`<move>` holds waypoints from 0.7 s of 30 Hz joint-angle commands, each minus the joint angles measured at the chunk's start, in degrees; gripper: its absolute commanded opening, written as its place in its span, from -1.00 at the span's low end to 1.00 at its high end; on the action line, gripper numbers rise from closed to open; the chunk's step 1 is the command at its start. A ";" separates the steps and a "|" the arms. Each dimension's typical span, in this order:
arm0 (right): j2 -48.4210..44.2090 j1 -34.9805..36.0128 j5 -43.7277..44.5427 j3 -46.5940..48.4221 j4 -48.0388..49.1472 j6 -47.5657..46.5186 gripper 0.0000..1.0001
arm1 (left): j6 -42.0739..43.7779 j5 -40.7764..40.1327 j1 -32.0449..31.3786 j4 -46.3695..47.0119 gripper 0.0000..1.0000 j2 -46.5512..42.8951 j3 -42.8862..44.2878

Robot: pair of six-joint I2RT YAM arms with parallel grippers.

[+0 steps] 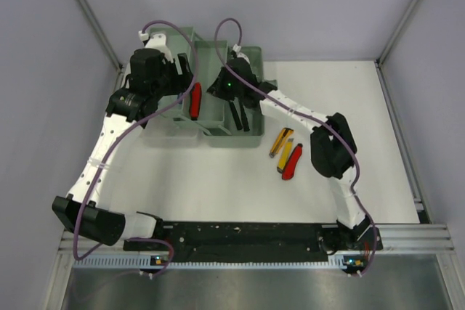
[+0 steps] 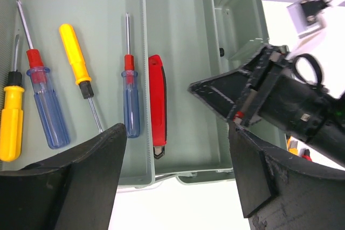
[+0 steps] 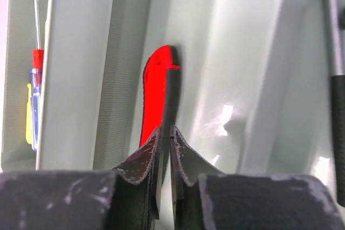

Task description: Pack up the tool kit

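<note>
Top external view showed the toolbox (image 1: 232, 139) standing open at the far side of the table (image 1: 218, 194), between the two arms. A red knife (image 2: 157, 106) lay flat in its narrow middle compartment. Screwdrivers (image 2: 131, 95) lay side by side in the left tray, and a hammer (image 3: 337, 90) lay in the right compartment.

The right gripper (image 3: 166, 133) hung inside the box, pointed at the red knife. Its fingers were pinched almost together, leaving only a slit, and nothing was visibly clamped between them. The left gripper (image 2: 175, 152) hovered over the left tray with its fingers wide apart and nothing between them.

Two yellow knives (image 1: 281, 141) and a red tool (image 1: 292, 161) lay on the table just right of the box, not yet packed.

Probable faults from this position:

- Collision between arms. Both grippers worked over the same box and stood near each other, so a sideways move by either could strike the other.
- Displaced contents. The nearly closed right fingers sat low, close to the red knife; a forward push could shove it against the compartment wall or tip it on edge.
- Snagging on withdrawal. A lateral exit could catch a divider and drag the box.
- Missed pickup. The three tools on the table lay close together, so a grasp on one could knock another away.
</note>
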 commanded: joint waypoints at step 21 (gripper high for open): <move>-41.64 -10.35 27.80 -42.46 -20.99 -7.62 -0.03 | -0.38 6.36 0.65 1.80 0.68 2.46 3.79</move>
